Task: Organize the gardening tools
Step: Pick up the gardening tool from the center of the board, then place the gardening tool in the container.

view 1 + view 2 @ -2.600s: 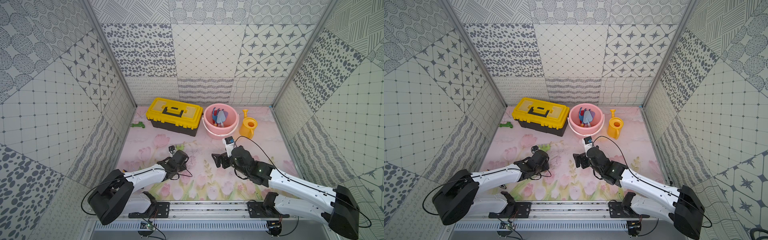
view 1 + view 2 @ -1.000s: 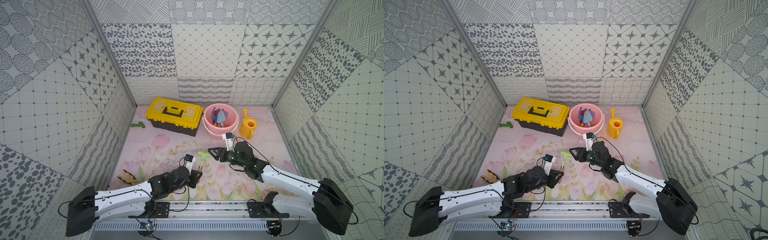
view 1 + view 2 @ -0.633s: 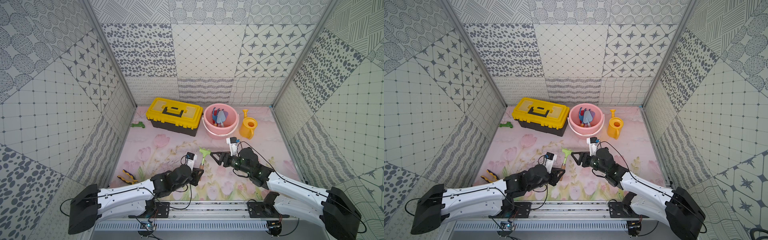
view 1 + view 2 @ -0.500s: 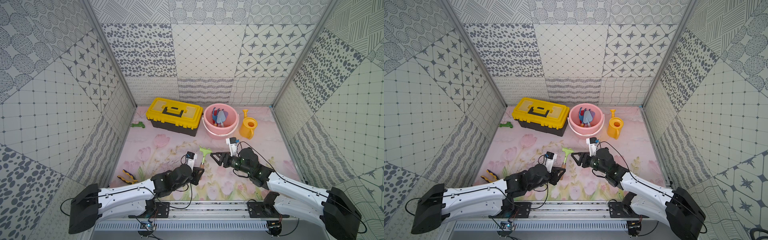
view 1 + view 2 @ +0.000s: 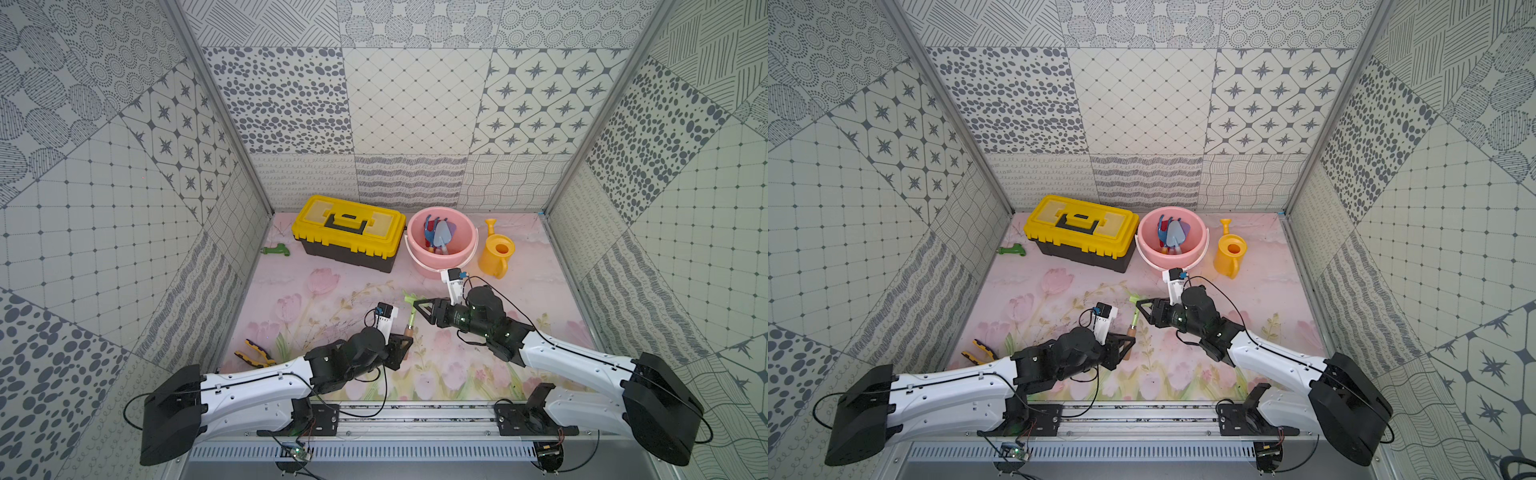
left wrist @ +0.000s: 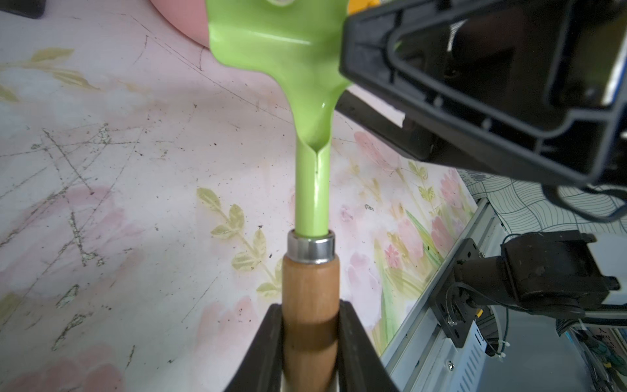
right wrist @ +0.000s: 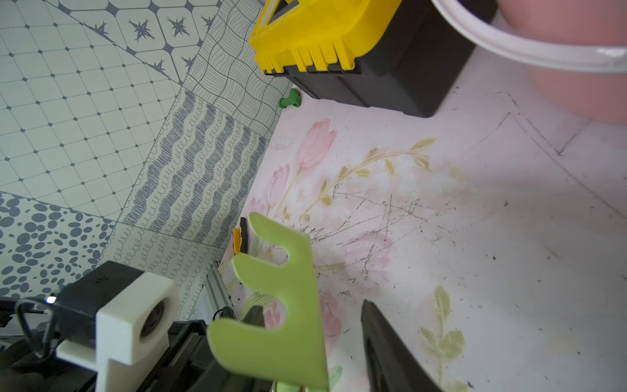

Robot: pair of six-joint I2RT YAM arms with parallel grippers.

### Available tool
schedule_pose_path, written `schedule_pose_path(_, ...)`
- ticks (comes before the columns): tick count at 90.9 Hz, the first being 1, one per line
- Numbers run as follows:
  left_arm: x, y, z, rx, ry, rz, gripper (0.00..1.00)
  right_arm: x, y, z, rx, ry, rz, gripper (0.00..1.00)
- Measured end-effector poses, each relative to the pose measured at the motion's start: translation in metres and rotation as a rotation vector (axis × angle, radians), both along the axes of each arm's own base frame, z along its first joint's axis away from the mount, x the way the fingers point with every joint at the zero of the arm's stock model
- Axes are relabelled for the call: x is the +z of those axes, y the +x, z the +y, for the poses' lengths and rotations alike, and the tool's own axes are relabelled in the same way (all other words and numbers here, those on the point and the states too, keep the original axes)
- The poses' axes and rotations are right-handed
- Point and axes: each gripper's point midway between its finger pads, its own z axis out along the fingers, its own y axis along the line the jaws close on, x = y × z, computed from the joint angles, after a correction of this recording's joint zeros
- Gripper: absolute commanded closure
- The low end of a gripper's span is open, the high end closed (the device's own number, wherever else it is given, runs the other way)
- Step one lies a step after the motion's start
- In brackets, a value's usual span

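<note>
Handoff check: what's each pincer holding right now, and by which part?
Left pincer clamps the green wooden-handled rake by its wooden handle. Right pincer straddles the toothed head, not visibly clamped.

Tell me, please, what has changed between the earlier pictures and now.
The left hand has raised the green rake, already held by its wooden handle; the right hand swung over and now brackets the rake's head with open jaws, not yet clamped. The toolbox, pink bucket and watering can stayed put.
</note>
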Motion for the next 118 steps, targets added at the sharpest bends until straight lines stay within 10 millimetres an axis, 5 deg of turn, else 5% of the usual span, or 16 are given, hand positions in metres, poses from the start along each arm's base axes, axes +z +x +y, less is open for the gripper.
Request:
schedule_pose_path(11, 0.004, 0.002, -0.002, 0.007, -0.017, -0.004, 1.00, -0.001, 0.003, 0.004, 0.004, -0.005, 0.000, 1.00)
schedule_pose_path(24, 0.008, 0.003, -0.004, 0.010, -0.027, -0.013, 1.00, 0.016, 0.000, 0.015, 0.029, 0.050, -0.008, 1.00)
schedule_pose_path(30, 0.010, 0.004, -0.004, 0.010, -0.028, -0.015, 0.81, 0.017, 0.000, 0.013, 0.025, 0.048, -0.010, 1.00)
schedule_pose_path(39, 0.016, 0.005, -0.006, 0.006, -0.025, -0.026, 0.68, 0.025, 0.000, 0.010, 0.018, 0.044, -0.033, 1.00)
schedule_pose_path(49, 0.033, 0.009, -0.007, 0.008, -0.028, -0.067, 0.21, 0.045, 0.004, 0.000, -0.015, 0.028, -0.106, 1.00)
schedule_pose_path(57, 0.047, 0.013, -0.007, 0.018, -0.029, -0.099, 0.04, 0.059, 0.016, -0.018, -0.085, -0.005, -0.176, 1.00)
schedule_pose_path(91, 0.037, 0.027, 0.002, 0.070, 0.065, -0.127, 0.01, 0.155, 0.080, -0.069, -0.365, -0.117, -0.451, 1.00)
schedule_pose_path(104, 0.024, 0.028, 0.004, 0.073, 0.101, -0.115, 0.00, 0.181, 0.132, -0.091, -0.498, -0.190, -0.532, 1.00)
schedule_pose_path(118, 0.016, 0.027, 0.005, 0.070, 0.127, -0.101, 0.01, 0.187, 0.199, -0.117, -0.610, -0.261, -0.558, 1.00)
